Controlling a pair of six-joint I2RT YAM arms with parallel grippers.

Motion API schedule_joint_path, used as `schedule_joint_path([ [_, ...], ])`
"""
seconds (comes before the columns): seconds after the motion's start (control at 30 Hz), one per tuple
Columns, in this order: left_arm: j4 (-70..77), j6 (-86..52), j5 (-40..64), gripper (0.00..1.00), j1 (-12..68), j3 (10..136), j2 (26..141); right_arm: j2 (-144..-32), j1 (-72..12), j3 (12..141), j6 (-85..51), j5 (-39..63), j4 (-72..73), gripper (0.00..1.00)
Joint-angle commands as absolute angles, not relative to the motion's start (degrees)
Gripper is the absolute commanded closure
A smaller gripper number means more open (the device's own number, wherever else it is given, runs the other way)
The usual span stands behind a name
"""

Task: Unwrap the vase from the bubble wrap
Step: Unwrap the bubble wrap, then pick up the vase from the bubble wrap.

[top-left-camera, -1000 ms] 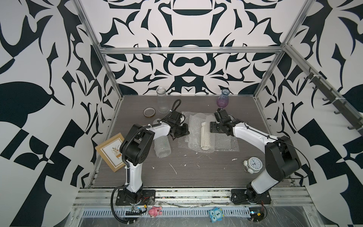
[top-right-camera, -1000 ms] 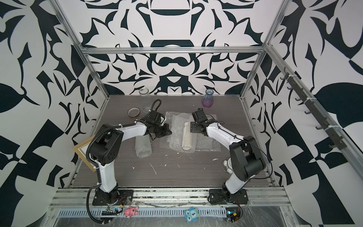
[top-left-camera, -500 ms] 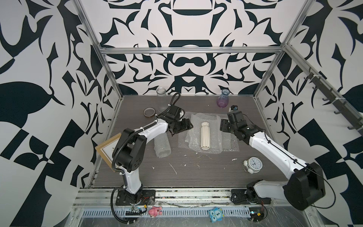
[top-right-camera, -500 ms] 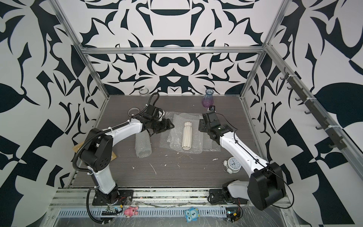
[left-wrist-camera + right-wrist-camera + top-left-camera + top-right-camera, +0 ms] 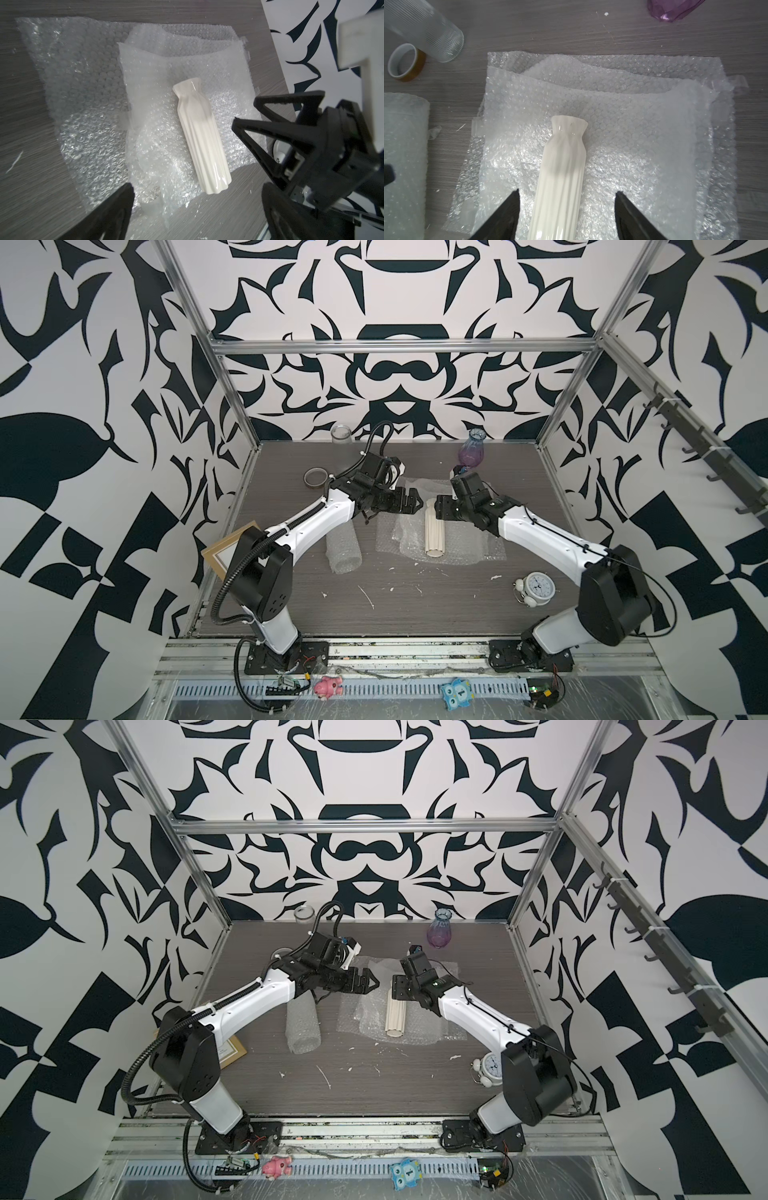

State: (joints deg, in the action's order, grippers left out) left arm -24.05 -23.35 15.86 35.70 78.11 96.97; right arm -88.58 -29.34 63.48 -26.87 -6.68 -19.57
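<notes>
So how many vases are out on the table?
3: the white vase lying on the flat bubble wrap, the purple vase upright at the back, and the clear ribbed vase at the back left. The rolled bubble wrap could hide another.

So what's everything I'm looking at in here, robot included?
white vase: one, ribbed cream-white, lying bare on the flat bubble wrap, mid-table
flat bubble wrap: overlapping sheets, clear whitish, spread under the white vase
rolled bubble wrap: one tube, clear whitish, left of the sheets
purple vase: one, purple glass, upright at the back
glass jar: one, clear, back left
tape roll: one, brownish, near the jar
picture frame: one, gold-edged, left table edge
alarm clock: one, white, front right
pink toy: one, front rail
blue toy: one, front rail
left hand: one, black, open, over the sheets
right hand: one, black, open, fingers either side of the white vase, gaps showing
</notes>
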Motion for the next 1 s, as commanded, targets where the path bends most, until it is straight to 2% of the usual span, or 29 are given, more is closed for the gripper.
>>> schedule_joint_path([
  [0.0,-30.0,-19.9,10.0,0.01,35.8,80.6,92.4,-91.6,-29.3,69.9,-26.9,-5.5,-21.2,0.25],
  [0.2,-29.9,-15.9,-2.7,0.01,35.7,76.5,83.2,-100.8,-29.2,80.1,-25.2,-5.5,-28.8,0.25],
  [0.37,-25.8,-11.7,-7.0,0.01,35.8,71.5,79.1,-105.9,-29.1,85.1,-27.2,-5.2,-30.9,0.27],
  [0.7,-24.2,-11.5,-2.5,0.01,36.7,70.4,79.7,-111.6,-28.8,93.5,-28.4,-8.2,-38.0,0.30],
  [0.97,-24.5,-13.0,0.5,0.01,36.7,71.0,81.5,-113.1,-28.0,94.1,-27.9,-8.2,-38.5,0.29],
])
